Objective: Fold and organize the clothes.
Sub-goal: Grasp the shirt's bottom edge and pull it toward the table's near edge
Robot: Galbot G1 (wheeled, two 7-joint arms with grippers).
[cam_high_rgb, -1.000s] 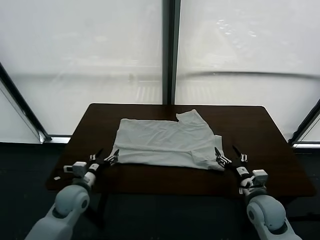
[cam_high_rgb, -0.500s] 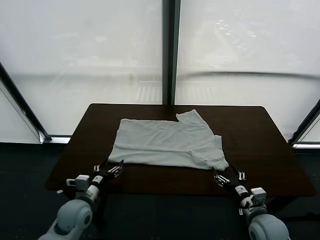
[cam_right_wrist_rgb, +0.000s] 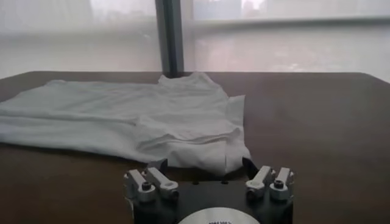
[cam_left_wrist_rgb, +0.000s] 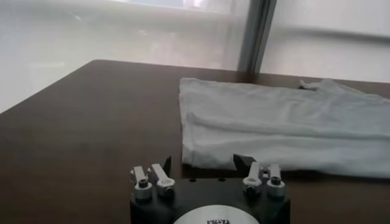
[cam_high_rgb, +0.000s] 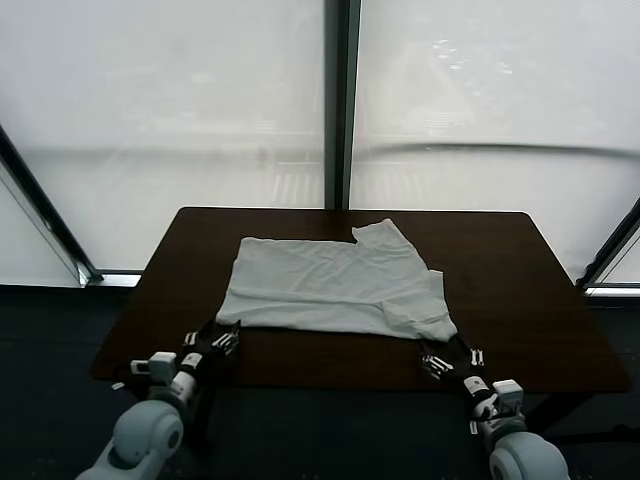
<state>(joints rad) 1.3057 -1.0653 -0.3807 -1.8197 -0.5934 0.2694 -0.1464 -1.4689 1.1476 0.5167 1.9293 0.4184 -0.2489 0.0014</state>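
The white T-shirt lies flat and wrinkled on the dark brown table, partly folded, with one sleeve toward the far side. No print shows. My left gripper is open and empty just short of the shirt's near left corner. My right gripper is open and empty just short of the near right corner. In the left wrist view the shirt lies beyond the open gripper. In the right wrist view the shirt lies beyond the open gripper.
Bare dark tabletop surrounds the shirt on the left and right. The table's front edge is right by both grippers. Large bright windows with a dark centre post stand behind the table.
Both grippers have come down to the shirt's near corners toward the table's front edge. The shirt stays on the table.
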